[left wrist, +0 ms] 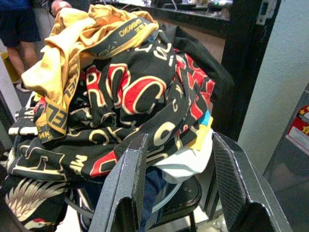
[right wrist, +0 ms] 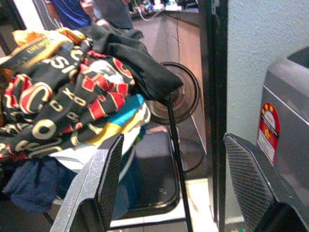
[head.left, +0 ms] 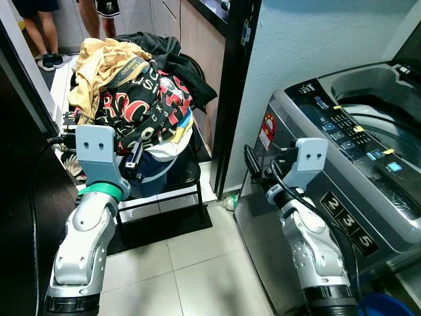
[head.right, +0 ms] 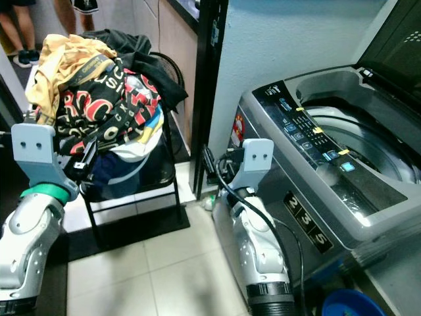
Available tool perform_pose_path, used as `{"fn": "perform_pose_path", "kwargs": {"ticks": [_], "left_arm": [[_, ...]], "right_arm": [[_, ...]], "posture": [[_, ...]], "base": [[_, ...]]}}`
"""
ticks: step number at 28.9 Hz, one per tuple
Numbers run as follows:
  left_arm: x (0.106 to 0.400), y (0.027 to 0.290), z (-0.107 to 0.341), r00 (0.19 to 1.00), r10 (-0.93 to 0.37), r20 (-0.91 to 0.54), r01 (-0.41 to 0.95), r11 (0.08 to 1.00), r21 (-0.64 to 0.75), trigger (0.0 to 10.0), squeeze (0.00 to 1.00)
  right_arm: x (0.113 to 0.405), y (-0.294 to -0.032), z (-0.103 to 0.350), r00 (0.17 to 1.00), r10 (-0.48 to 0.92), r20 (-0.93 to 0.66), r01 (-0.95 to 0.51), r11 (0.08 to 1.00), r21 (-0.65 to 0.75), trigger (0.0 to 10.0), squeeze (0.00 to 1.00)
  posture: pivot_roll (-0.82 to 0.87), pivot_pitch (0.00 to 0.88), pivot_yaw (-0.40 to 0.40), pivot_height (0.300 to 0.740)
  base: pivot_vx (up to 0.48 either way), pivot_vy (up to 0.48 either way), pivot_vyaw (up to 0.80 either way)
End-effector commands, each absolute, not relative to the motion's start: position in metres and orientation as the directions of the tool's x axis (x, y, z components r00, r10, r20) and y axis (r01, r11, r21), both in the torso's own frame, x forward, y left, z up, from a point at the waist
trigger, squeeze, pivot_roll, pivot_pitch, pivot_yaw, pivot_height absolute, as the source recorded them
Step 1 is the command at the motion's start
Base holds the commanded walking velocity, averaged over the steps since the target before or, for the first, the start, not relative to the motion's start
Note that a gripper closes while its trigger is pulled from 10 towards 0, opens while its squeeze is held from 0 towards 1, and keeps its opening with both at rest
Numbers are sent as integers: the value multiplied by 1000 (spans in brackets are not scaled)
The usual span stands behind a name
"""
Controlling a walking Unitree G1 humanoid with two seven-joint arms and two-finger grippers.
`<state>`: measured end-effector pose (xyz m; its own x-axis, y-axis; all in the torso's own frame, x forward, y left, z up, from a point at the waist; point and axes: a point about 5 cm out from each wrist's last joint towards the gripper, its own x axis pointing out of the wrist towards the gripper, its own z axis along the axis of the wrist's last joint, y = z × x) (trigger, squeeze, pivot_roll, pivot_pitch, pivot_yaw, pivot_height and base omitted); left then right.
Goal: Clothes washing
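Observation:
A heap of clothes (head.left: pixel 135 92) sits on a black chair (head.left: pixel 177 178): a yellow garment on top, a black one with red and cream letters, a black shirt at the back, white and blue pieces below. My left gripper (left wrist: pixel 176 186) is open and held just in front of the heap's lower edge, with nothing between its fingers. My right gripper (right wrist: pixel 176 186) is open too, raised beside the front left corner of the grey top-loading washing machine (head.left: pixel 355 151). The machine's lid stands up and its drum (head.right: pixel 358 135) is open.
A black door frame post (head.left: pixel 233 92) stands between the chair and the washer. A round fan (right wrist: pixel 174 99) sits behind the chair. People's legs (head.left: pixel 46 26) show at the far end of the passage. A blue bucket (head.right: pixel 355 304) is by the washer's base. Tiled floor (head.left: pixel 197 263) lies between my arms.

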<state>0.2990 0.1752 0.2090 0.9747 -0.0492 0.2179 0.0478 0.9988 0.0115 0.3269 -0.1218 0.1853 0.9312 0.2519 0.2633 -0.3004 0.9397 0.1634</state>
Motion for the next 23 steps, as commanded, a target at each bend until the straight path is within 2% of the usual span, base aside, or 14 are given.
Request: {"fn": "perform_pose_path", "kwargs": {"ticks": [1,6,8,23], "left_arm": [[295,172,213,967,-63,248,65,998,1,10000,0],[295,171,213,966,-65,251,70,998,-9,10000,0],[296,170,212,967,-56,247,66,997,-30,10000,0],[297,169,207,971,-37,235,51,997,-51,10000,0]], "right_arm": [[328,-119,188,922,286,262,-331,933,144,10000,0],[327,-117,189,914,305,267,-345,931,120,10000,0],[324,-115,193,903,324,281,-362,927,97,10000,0],[324,-117,196,897,346,277,-382,920,89,10000,0]], "posture": [[97,0,-21,740],[97,0,-21,740],[79,0,-19,740],[65,0,-26,740]], "base": [[379,0,0],[390,0,0],[418,0,800],[419,0,0]]}}
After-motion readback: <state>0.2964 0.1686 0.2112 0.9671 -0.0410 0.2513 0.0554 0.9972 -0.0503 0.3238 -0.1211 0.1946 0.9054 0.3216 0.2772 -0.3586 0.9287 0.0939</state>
